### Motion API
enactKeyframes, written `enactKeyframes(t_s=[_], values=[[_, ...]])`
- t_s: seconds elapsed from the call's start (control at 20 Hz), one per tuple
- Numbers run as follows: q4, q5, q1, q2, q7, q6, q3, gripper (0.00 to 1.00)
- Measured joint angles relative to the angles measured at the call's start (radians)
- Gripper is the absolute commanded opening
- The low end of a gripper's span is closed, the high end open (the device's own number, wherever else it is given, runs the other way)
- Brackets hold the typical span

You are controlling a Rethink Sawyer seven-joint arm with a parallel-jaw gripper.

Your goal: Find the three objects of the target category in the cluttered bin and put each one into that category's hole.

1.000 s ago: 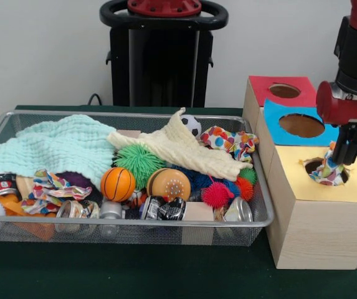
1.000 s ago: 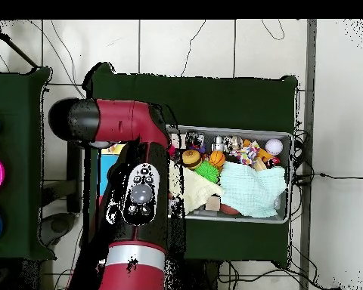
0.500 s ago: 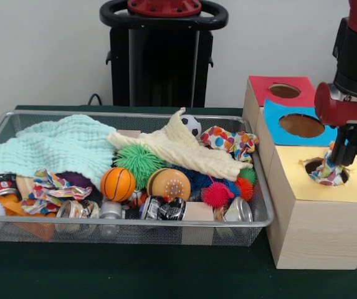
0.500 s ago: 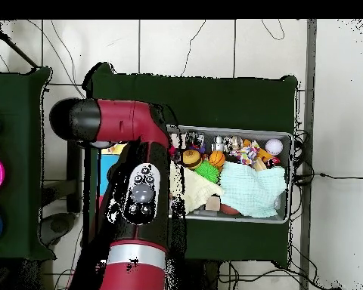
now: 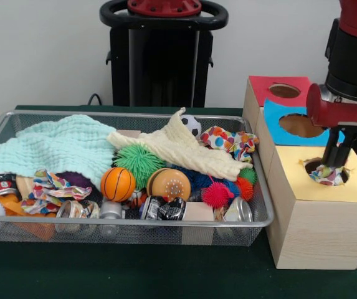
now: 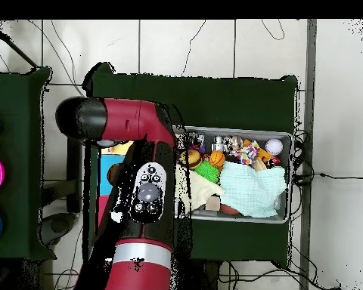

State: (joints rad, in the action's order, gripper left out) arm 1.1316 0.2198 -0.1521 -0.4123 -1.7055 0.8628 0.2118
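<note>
jaws (image 5: 335,163), state hard to tell, just above the patterned cloth (image 5: 328,175) in the yellow box's hole (image 5: 326,171)

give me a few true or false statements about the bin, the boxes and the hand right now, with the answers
1. A patterned cloth sits in the hole of the yellow-topped box. True.
2. The hand hangs over the red-topped box. False: it is over the yellow-topped box's hole, right at the cloth.
3. The mint green cloth lies in the wire bin. True.
4. The small orange basketball rests on top of the blue-topped box. False: it is in the bin, near its front edge.
5. The holes of the red-topped and blue-topped boxes show nothing sticking out. True.
</note>
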Motion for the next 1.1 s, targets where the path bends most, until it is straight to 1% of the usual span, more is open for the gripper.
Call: enactKeyframes(t_s=[1.1], values=[[0.0,-0.01,0.007,0.011,0.0,0.0,0.0,0.0]])
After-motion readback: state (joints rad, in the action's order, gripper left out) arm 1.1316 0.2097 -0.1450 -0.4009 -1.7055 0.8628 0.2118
